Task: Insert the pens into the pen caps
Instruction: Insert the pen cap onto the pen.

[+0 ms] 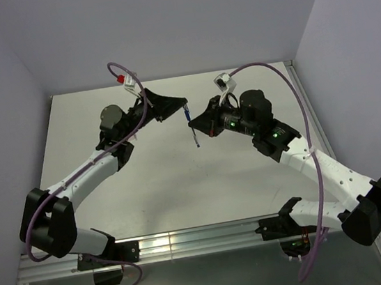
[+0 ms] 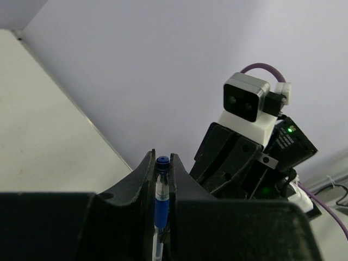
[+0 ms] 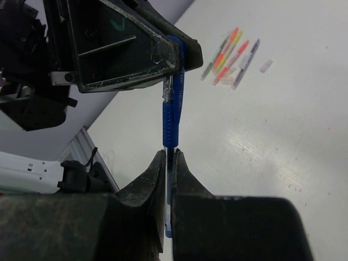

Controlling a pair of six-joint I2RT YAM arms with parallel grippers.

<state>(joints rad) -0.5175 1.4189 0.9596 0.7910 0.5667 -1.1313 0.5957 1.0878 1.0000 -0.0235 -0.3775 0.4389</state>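
Even, soft overhead light — faint shadows on the table (image 1: 182, 186), right gripper (image 3: 169, 157) slightly blurred up close.

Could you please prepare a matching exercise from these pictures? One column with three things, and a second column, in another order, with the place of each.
Things:
1. blue pen
2. loose pens
3. small pale piece

Places:
A. alone on the table, a little apart from the cluster
B. in the air, gripped by the left hand and the right hand
C. lying together in a cluster on the table

Pairs: 1-B, 2-C, 3-A.
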